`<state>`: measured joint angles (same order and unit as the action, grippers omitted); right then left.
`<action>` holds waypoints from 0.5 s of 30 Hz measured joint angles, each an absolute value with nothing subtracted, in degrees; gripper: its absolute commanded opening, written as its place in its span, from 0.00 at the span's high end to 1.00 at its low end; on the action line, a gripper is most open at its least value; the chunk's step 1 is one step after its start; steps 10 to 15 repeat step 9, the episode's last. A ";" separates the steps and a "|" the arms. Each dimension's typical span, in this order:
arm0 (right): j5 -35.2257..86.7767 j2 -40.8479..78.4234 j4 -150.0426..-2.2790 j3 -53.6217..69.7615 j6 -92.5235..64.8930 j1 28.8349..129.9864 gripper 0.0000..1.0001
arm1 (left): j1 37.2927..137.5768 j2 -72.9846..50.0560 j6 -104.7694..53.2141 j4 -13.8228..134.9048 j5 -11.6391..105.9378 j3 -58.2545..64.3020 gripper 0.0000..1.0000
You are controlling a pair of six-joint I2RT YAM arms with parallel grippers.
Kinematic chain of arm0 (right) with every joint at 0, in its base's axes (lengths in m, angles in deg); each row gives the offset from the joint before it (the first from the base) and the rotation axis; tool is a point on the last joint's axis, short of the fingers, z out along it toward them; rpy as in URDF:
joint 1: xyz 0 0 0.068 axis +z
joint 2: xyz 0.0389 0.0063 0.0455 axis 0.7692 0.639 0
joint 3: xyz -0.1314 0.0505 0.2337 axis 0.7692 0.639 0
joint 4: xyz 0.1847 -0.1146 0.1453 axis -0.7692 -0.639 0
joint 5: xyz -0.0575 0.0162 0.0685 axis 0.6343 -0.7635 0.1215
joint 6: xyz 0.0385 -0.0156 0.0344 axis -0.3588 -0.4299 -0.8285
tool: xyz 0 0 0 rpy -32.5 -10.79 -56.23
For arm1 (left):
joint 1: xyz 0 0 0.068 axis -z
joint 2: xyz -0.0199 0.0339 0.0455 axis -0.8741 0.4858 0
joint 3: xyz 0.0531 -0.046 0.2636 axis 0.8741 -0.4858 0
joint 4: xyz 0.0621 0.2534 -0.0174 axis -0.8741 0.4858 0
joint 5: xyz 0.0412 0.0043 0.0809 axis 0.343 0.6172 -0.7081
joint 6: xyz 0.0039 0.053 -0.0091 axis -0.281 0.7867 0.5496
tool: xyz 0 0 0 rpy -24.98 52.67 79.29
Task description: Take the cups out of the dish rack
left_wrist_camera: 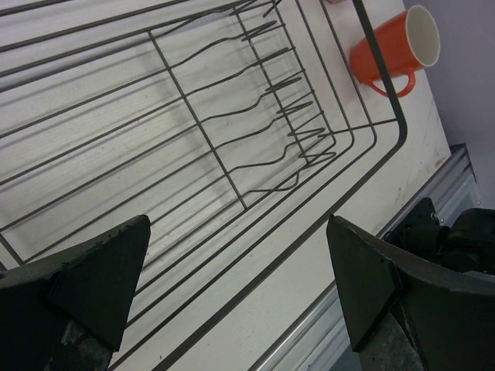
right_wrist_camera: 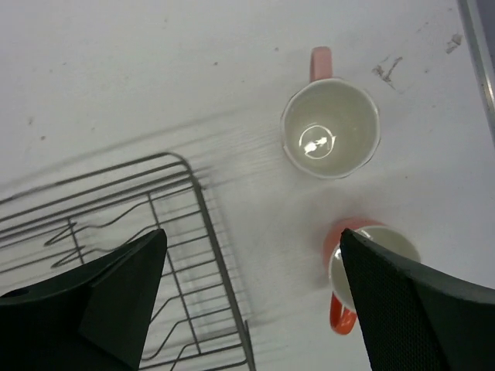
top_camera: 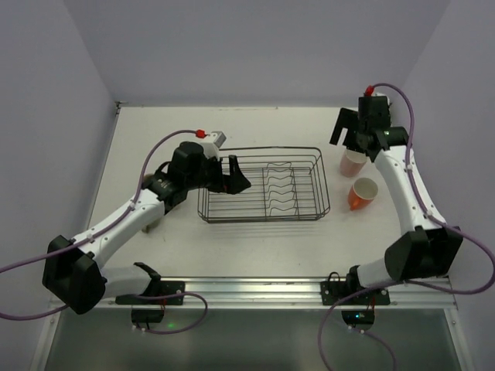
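The black wire dish rack (top_camera: 263,185) sits mid-table with no cup in it; it also shows in the left wrist view (left_wrist_camera: 232,131) and the right wrist view (right_wrist_camera: 155,255). A pink cup (top_camera: 353,162) and an orange cup (top_camera: 362,193) stand on the table to its right, mouths up. My left gripper (top_camera: 237,179) is open and empty over the rack's left end (left_wrist_camera: 240,286). My right gripper (top_camera: 349,137) is open and empty above the pink cup (right_wrist_camera: 330,127); its midpoint (right_wrist_camera: 251,294) lies between the rack and the orange cup (right_wrist_camera: 363,267). The orange cup also shows in the left wrist view (left_wrist_camera: 390,50). Other cups are out of view.
Grey walls enclose the white table (top_camera: 263,239) on the left, back and right. A metal rail (top_camera: 255,290) runs along the near edge between the arm bases. The right wall is close behind the two cups.
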<state>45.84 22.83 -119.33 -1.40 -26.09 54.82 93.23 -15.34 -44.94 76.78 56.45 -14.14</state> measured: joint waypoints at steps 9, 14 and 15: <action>42.72 4.58 -118.53 15.63 -31.75 72.06 0.01 | 93.23 -19.19 -45.14 76.99 53.43 -20.48 0.00; 42.72 4.58 -118.53 15.63 -31.75 72.06 0.01 | 93.23 -19.19 -45.14 76.99 53.43 -20.48 0.00; 42.72 4.58 -118.53 15.63 -31.75 72.06 0.01 | 93.23 -19.19 -45.14 76.99 53.43 -20.48 0.00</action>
